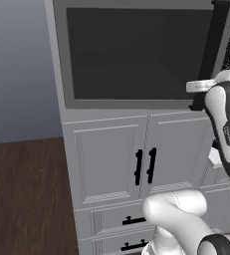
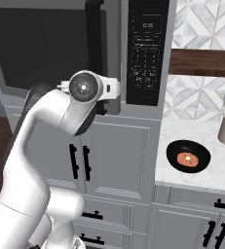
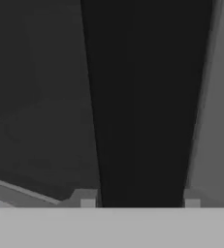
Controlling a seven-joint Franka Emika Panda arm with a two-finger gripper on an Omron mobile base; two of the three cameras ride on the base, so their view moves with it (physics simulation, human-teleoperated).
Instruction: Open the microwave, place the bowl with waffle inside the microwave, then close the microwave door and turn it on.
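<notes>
Directly ahead of my gripper (image 3: 139,203) the long black handle (image 3: 142,106) of the microwave door (image 1: 136,55) is running between my two fingertips (image 3: 88,203); my jaws are standing apart, one on each side of the bar, and I am judging them as straddling it rather than clamped, since the hand view is not settling whether the pads are touching; the door is looking shut against the microwave (image 2: 84,44), so the opening step is not yet done.

To the right of my hand the keypad panel (image 2: 145,53) is sitting just beside the handle; further right and lower, well apart from me, the bowl (image 2: 188,156) is resting on the counter (image 2: 201,182) with the waffle (image 2: 187,159) lying inside it.

For this step I am wanting the bar centred between the pads before closing, low on the handle where I am now; then pulling along the door's swing arc, not straight back, so the fingers are not sliding off; I am also minding my wrist, which is close to the grey cabinet doors (image 1: 111,159) below.
</notes>
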